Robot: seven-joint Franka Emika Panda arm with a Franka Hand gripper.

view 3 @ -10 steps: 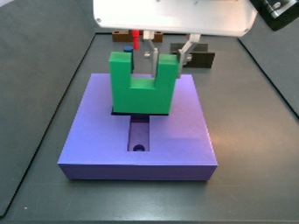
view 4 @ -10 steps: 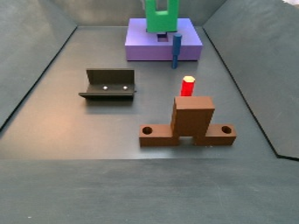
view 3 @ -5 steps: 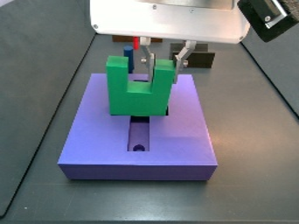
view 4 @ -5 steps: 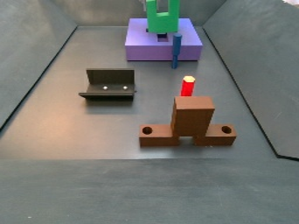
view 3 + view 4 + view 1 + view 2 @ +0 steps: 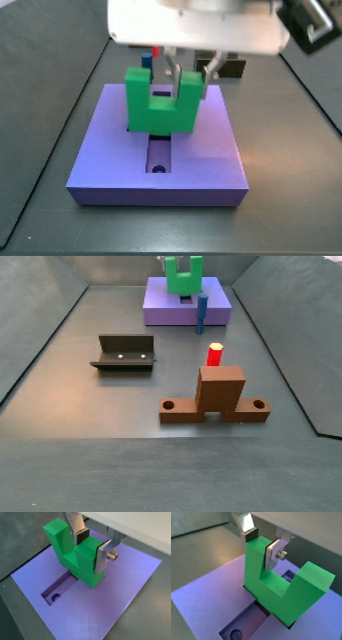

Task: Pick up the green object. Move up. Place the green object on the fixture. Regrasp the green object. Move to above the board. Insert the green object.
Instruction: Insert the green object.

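Right above the board's slot, the gripper pinches one prong of the green object between its fingers. Any tilt or offset could jam the block's base against the slot edge instead of seating.

Pincer with green object apparently on board

Light: I am seeing even, soft light from above, fairly bright.
Shadows: faint ones are lying beside the fixture and brown base.
Blur: the gripper is smearing slightly in a side view.
Glare: the floor is showing a dull sheen.
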